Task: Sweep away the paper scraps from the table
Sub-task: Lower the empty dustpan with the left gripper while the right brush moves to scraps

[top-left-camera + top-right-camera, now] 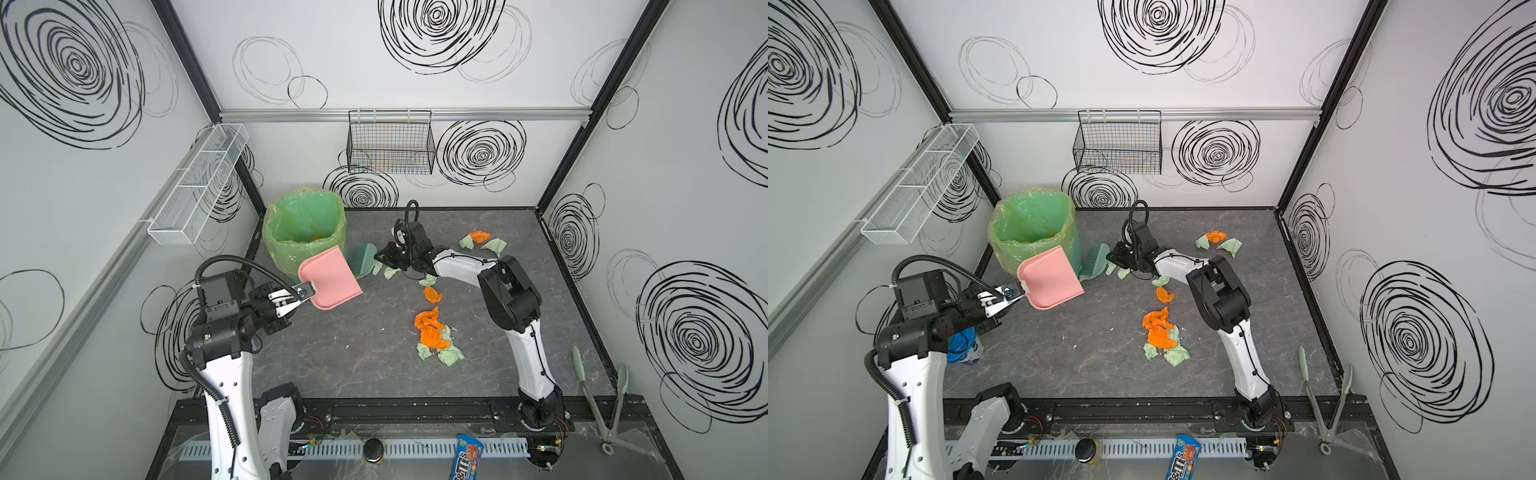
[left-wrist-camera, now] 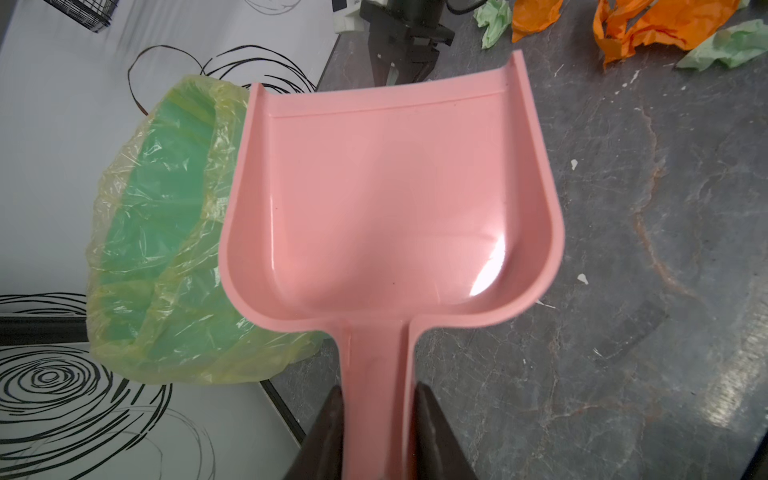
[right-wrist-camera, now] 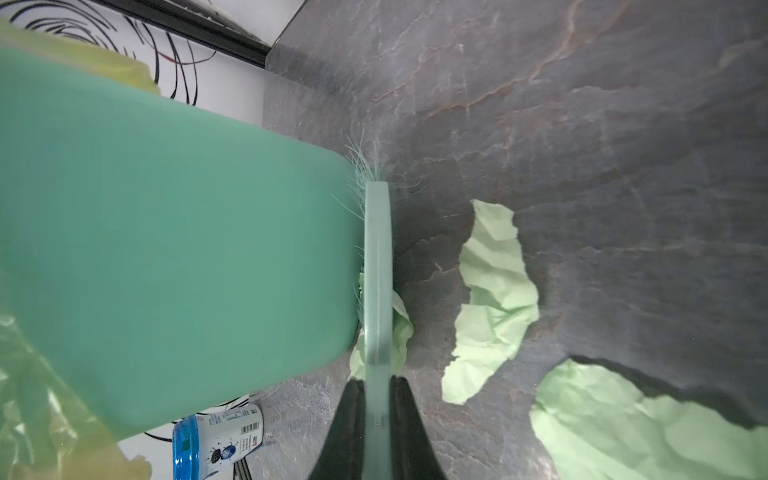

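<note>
At the ten o'clock corner of the dark grey, marble-veined table [image 1: 353, 353], the left gripper [image 1: 300, 293] pinches the flat handle of a smooth pink plastic dustpan [image 1: 330, 278], just beside a green bin [image 1: 284, 255] lined with crinkly translucent film. The right gripper [image 1: 382, 258] is clamped on a pale green bristle brush [image 1: 363, 259] whose bristles meet the bin's wall. Crumpled orange and pale green paper scraps [image 1: 434, 332] lie by the brush, heaped near centre and at one o'clock; grey-green tongs [image 1: 577, 363] rest at five.

Bench [image 1: 353, 357]: dark grey, marble-veined, black-framed. On it stood a lined green bin [image 1: 286, 253], back left. Paper scraps [image 1: 432, 332], orange and pale green, lay in groups from centre to back right. Tongs [image 1: 583, 374] lay front right, a blue-lidded tub [image 1: 967, 349] front left.
</note>
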`<state>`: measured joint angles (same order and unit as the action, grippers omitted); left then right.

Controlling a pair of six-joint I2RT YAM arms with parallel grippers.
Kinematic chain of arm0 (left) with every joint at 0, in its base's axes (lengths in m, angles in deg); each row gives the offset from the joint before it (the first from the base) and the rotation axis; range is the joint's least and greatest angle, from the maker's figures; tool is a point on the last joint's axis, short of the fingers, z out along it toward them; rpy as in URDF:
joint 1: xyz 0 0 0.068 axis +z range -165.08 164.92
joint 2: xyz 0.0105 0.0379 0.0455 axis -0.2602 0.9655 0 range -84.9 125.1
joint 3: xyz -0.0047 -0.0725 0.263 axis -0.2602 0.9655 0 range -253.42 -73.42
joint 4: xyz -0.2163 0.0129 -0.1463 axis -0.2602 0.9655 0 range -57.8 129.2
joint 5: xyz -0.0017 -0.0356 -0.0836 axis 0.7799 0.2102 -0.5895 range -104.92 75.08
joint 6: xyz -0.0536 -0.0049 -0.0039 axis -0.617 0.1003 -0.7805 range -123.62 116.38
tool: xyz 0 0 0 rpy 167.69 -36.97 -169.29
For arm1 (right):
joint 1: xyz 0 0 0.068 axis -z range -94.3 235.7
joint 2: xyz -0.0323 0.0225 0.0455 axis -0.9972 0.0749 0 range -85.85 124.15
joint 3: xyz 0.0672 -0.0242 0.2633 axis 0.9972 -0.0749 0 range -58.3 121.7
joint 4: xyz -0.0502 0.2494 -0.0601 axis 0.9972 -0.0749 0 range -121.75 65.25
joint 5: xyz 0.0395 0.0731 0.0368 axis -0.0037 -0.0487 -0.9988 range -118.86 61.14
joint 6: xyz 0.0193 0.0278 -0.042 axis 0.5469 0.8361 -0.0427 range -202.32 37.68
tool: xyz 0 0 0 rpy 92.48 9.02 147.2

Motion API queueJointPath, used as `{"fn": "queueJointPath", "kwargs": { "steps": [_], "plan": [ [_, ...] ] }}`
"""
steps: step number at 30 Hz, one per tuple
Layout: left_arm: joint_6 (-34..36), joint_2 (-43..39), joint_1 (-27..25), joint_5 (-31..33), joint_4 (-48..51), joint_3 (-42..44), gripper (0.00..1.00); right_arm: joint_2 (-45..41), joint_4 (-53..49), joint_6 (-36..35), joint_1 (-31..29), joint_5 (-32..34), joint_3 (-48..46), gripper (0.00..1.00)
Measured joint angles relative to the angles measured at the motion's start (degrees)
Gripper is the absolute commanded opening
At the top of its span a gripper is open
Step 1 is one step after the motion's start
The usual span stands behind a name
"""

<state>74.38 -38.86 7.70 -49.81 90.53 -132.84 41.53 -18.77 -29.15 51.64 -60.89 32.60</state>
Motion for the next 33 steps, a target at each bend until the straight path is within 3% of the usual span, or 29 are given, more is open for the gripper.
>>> {"fn": "queueJointPath", "kwargs": {
  "steps": [3, 7, 14, 20, 26, 33],
  "plan": [
    [-0.07, 0.35, 0.00, -0.46, -0.68, 0.66, 0.00, -0.26, 0.20, -0.26, 0.76, -0.61, -0.50, 0.00],
    [-0.31, 0.96, 0.00, -1.27, -1.46, 1.99, 0.00, -4.31, 1.77, -1.16, 2.19, -1.05, -9.01, 0.00],
    [-1.64, 1.60, -1.46, -1.49, -1.92, 2.43, 0.00, -18.27, 0.59, -6.16, 8.96, -1.55, -26.05, 0.00],
    [-4.72, 1.42, -6.86, -0.42, -3.50, 2.82, 0.00, -32.11, -7.08, -12.17, 16.15, 0.92, -35.63, 0.00],
    [-9.25, 0.92, -13.68, 2.49, -5.99, 4.20, 0.00, -46.34, -16.70, -16.48, 21.46, 0.70, -38.91, 0.00],
    [-13.14, 0.87, -17.79, 4.74, -7.87, 4.59, 0.00, -58.21, -22.16, -22.51, 21.59, -9.49, -38.45, 0.00]
  ]
}}
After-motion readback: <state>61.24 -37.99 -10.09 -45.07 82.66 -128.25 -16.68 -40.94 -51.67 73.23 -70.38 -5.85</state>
